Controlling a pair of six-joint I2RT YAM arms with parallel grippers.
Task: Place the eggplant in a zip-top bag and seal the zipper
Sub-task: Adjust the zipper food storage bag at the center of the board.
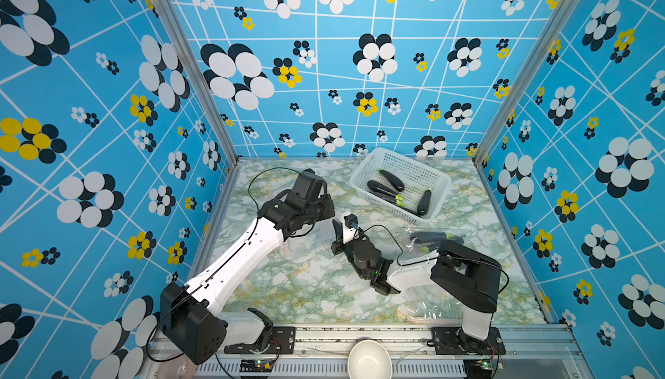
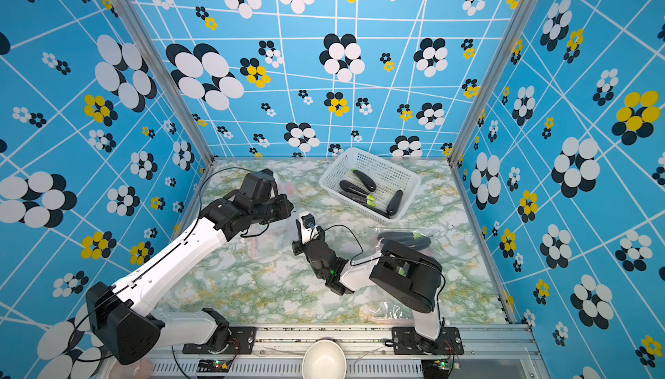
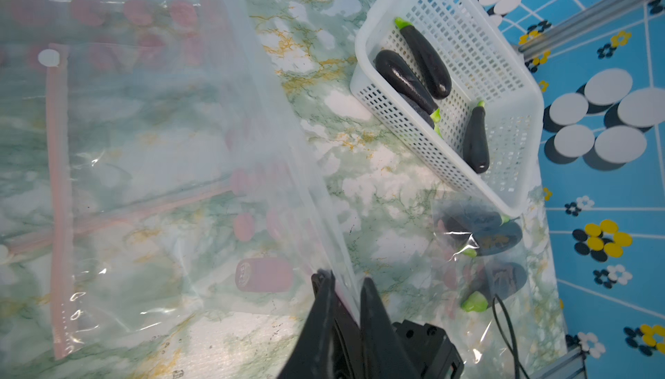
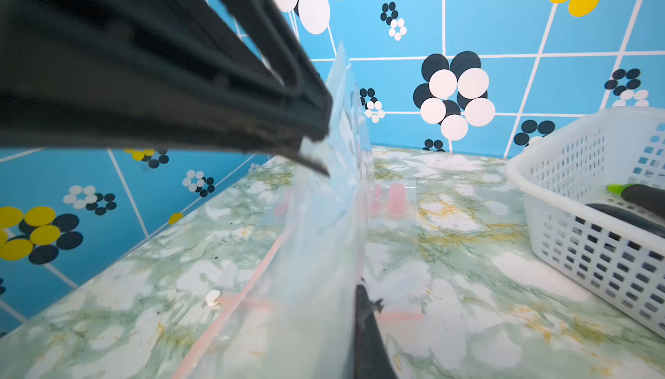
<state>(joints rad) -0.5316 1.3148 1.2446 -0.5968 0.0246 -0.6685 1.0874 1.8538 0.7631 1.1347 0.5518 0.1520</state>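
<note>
While right gripper [image 1: 337, 231] clamps bag [image 4: 324, 251], eggplants [image 1: 391, 180] lie apart — in basket [image 1: 410, 165].

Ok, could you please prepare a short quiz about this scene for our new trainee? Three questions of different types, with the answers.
1. True or false: the white basket is empty.
2. The right hand is shut on: A) a loose eggplant, B) the edge of a clear zip-top bag, C) the basket rim.
3. Fill in: the eggplants already in bags lie on the table nearest the ___ arm.
Key: 1 false, it holds loose eggplants; 2 B; 3 right arm.
</note>
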